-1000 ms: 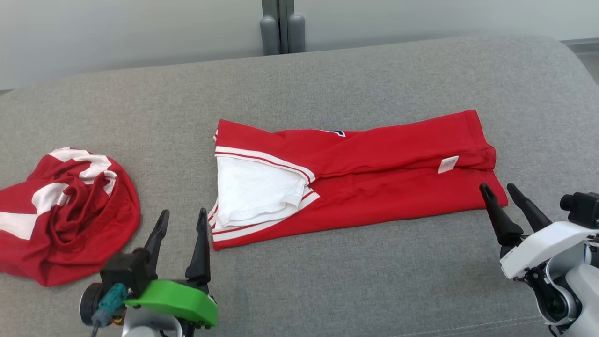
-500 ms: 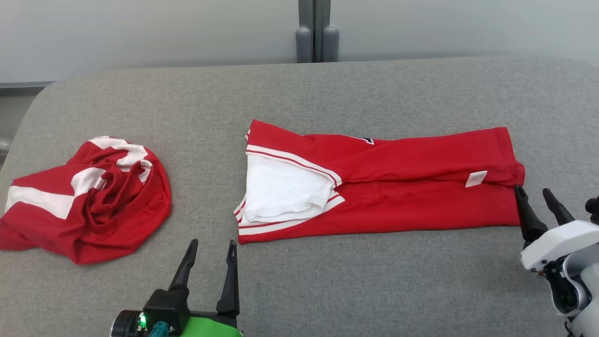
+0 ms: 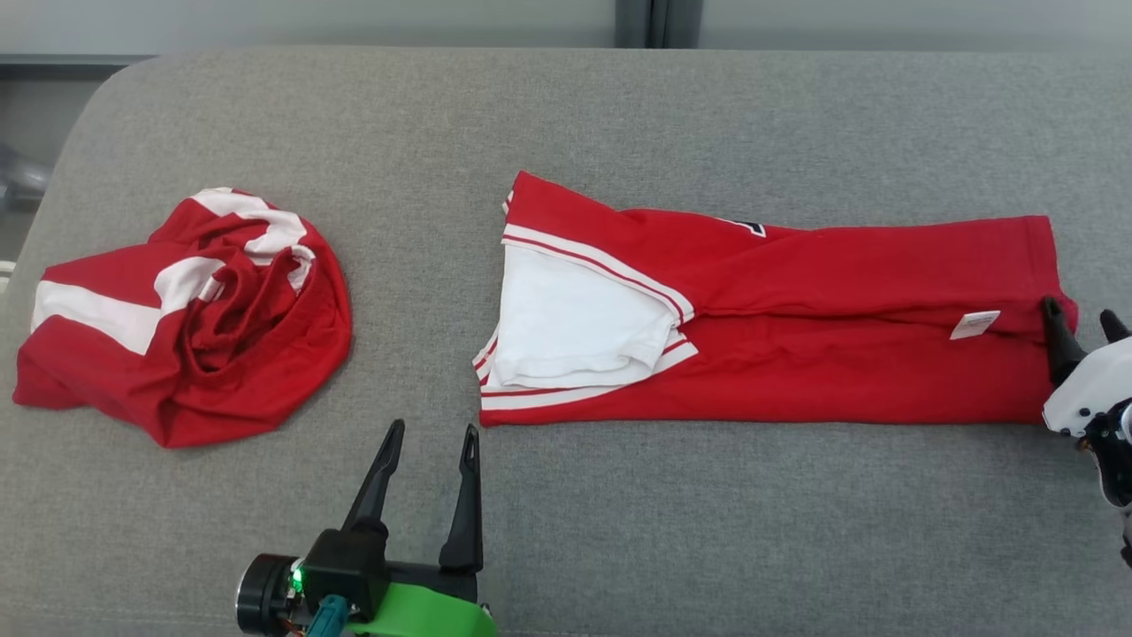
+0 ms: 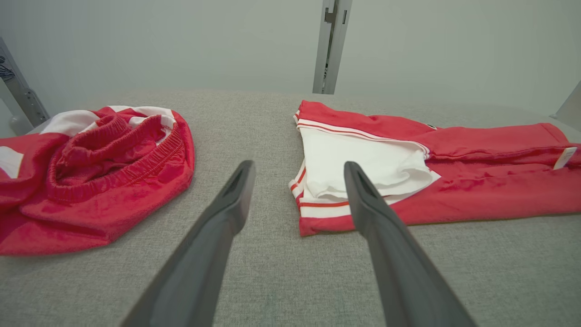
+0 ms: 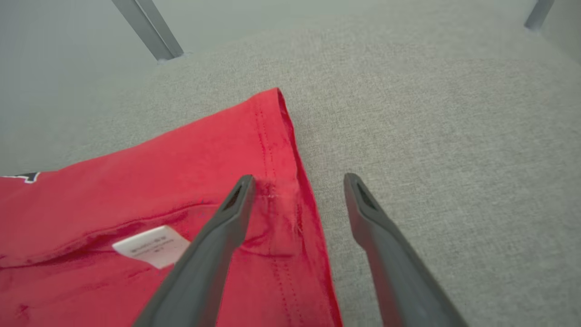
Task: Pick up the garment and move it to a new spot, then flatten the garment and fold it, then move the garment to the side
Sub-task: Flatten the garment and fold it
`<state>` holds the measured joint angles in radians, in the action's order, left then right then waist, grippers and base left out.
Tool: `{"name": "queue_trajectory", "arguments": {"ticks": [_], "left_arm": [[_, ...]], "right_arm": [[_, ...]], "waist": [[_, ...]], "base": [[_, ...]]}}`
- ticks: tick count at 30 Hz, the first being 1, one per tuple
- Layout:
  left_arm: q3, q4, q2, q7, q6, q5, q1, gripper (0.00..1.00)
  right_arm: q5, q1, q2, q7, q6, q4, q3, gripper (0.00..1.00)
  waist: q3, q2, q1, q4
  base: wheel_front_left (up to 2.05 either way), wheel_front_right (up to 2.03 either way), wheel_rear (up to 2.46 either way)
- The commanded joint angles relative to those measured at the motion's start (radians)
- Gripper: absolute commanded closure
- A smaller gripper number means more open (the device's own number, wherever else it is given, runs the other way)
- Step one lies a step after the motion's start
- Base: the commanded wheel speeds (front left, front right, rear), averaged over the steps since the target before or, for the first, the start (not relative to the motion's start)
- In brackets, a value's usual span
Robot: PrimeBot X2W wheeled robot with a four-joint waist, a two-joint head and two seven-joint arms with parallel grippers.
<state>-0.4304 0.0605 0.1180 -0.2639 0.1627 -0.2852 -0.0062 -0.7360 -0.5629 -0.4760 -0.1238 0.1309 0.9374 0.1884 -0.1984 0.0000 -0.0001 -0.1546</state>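
Garment, red with white trim, lies folded lengthwise on the grey bench, with bare fabric open on every side. We see a crumpled red-and-white heap well apart to its left. Our left pincer hovers released just off the near left corner. Our right pincer, also released, straddles the right hem beside the white tag, having come up from below the near right corner as the head camera shifted.
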Motion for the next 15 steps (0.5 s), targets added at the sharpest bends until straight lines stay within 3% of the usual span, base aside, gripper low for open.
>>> {"name": "queue_trajectory", "arguments": {"ticks": [1, 6, 7, 10, 13, 14, 15], "left_arm": [[0.008, 0.002, -0.007, 0.0, -0.009, 0.017, -0.011, 0.0], [0.037, 0.003, -0.032, 0.0, -0.024, 0.025, -0.004, 0.0], [0.042, 0.003, -0.035, 0.0, -0.029, 0.026, -0.003, 0.0], [0.053, 0.007, -0.043, 0.0, -0.041, 0.039, -0.003, 0.0], [0.062, 0.009, -0.049, 0.0, -0.05, 0.051, -0.004, 0.0], [0.066, 0.01, -0.051, 0.0, -0.055, 0.054, -0.005, 0.0], [0.068, 0.01, -0.052, 0.0, -0.056, 0.058, -0.006, 0.0]], "right_arm": [[0.01, -0.011, -0.004, 0.014, 0.0, 0.019, 0.004, 0.0], [0.01, -0.005, 0.011, 0.047, 0.0, 0.068, 0.007, 0.0], [0.008, -0.001, 0.013, 0.055, 0.0, 0.074, 0.008, 0.03], [0.003, 0.005, 0.019, 0.078, -0.001, 0.096, 0.012, 0.24], [-0.007, 0.007, 0.022, 0.1, -0.001, 0.1, 0.017, 0.66], [-0.011, 0.009, 0.02, 0.102, -0.001, 0.099, 0.019, 1.0], [-0.012, 0.009, 0.017, 0.106, -0.002, 0.097, 0.02, 1.0]], "waist": [[-0.024, 0.0, 0.0001, -0.025], [-0.034, 0.0, 0.0001, -0.032], [-0.035, 0.0, 0.0001, -0.033], [-0.038, 0.0, 0.0001, -0.035], [-0.042, 0.0, 0.0001, -0.036], [-0.044, 0.0, 0.0001, -0.037], [-0.045, 0.0, 0.0001, -0.037]], "base": [[0.0, 0.0, 0.0], [0.0, 0.0, 0.0], [0.0, 0.0, 0.0], [0.0, 0.0, 0.0], [0.0, 0.0, 0.0], [0.0, 0.0, 0.0], [0.0, 0.0, 0.0]]}}
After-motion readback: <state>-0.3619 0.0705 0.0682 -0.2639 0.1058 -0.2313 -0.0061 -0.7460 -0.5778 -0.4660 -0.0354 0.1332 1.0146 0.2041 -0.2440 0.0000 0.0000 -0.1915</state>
